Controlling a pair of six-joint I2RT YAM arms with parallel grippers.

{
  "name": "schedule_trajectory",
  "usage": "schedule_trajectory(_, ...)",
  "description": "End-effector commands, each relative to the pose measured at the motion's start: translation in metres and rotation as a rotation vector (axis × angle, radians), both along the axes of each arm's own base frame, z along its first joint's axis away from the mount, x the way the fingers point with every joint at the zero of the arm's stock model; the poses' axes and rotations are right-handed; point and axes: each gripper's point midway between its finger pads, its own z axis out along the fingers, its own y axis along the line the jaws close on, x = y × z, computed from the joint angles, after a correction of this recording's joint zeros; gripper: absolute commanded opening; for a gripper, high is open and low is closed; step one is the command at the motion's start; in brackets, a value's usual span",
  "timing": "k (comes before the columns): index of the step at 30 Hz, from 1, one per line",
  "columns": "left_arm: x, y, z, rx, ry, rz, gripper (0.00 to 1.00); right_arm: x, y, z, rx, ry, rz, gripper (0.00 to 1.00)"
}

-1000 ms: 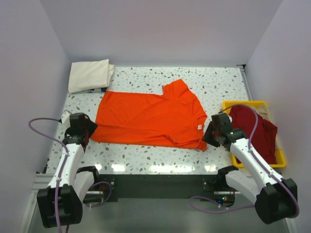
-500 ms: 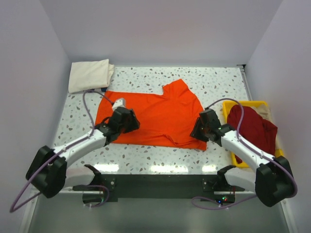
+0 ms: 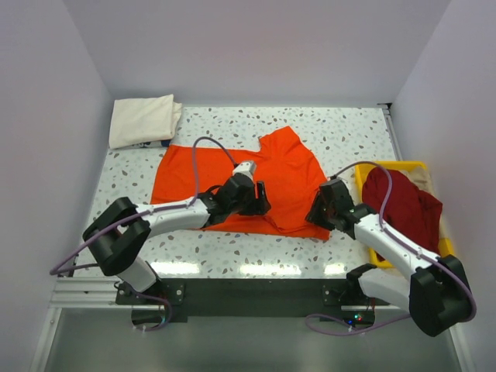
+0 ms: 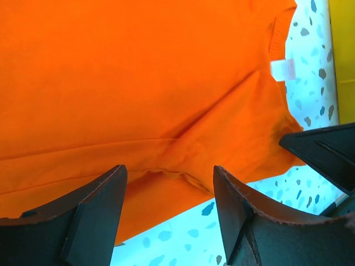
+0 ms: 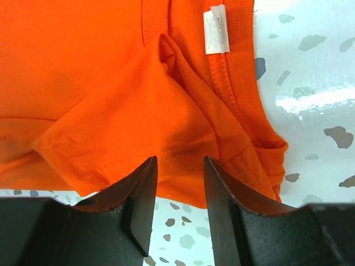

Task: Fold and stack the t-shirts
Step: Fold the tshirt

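**Both grippers spread above the orange shirt's near edge**

The orange shirt [image 3: 232, 182] lies spread flat across the middle of the table [image 3: 341, 128]. Its collar points right and one sleeve points toward the far side. The left gripper [image 3: 260, 203] reaches in from the left and sits over the shirt's near hem, about midway along it. In the left wrist view its fingers [image 4: 94, 213] stand wide apart with only cloth and a strip of table showing between them, gripping nothing.

The right gripper [image 3: 316, 211] is at the shirt's near right corner, beside the collar. Its jaws are parted more narrowly and hold nothing. They frame a creased sleeve flap that lies folded over the body, just below the white label [image 5: 216, 29].

The cream shirt [image 3: 142, 120] rests folded at the far left corner. The red shirt [image 3: 403, 209] is heaped in the yellow tray [image 3: 387, 165] at the right edge.
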Motion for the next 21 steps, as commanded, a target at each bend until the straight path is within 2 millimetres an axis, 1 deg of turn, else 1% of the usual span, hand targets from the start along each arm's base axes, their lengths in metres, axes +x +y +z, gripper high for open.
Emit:
schedule_trajectory(1,0.004,-0.033,0.021,-0.064,-0.056,-0.07,0.68,-0.004,-0.012,0.0,-0.039,-0.014,-0.039,0.43)
schedule_trajectory(3,-0.001,-0.038,0.015,-0.052,-0.04,-0.087,0.68,-0.007,-0.015,-0.001,-0.05,-0.008,-0.04,0.43)
schedule_trajectory(6,-0.007,-0.045,0.011,-0.039,-0.029,-0.108,0.69,-0.011,-0.019,-0.005,-0.062,0.0,-0.044,0.44)
schedule_trajectory(9,-0.013,-0.05,0.009,-0.035,-0.024,-0.124,0.69,-0.012,-0.017,-0.008,-0.045,-0.003,-0.044,0.45)
schedule_trajectory(12,-0.014,-0.051,0.009,-0.034,-0.023,-0.13,0.69,-0.006,-0.013,-0.008,-0.028,-0.016,-0.044,0.45)
schedule_trajectory(17,-0.016,-0.053,0.008,-0.026,-0.019,-0.148,0.69,0.005,-0.008,-0.003,-0.019,-0.037,-0.042,0.44)
schedule_trajectory(21,-0.018,-0.053,0.007,-0.019,-0.012,-0.156,0.68,0.011,-0.007,0.001,-0.019,-0.048,-0.047,0.39)
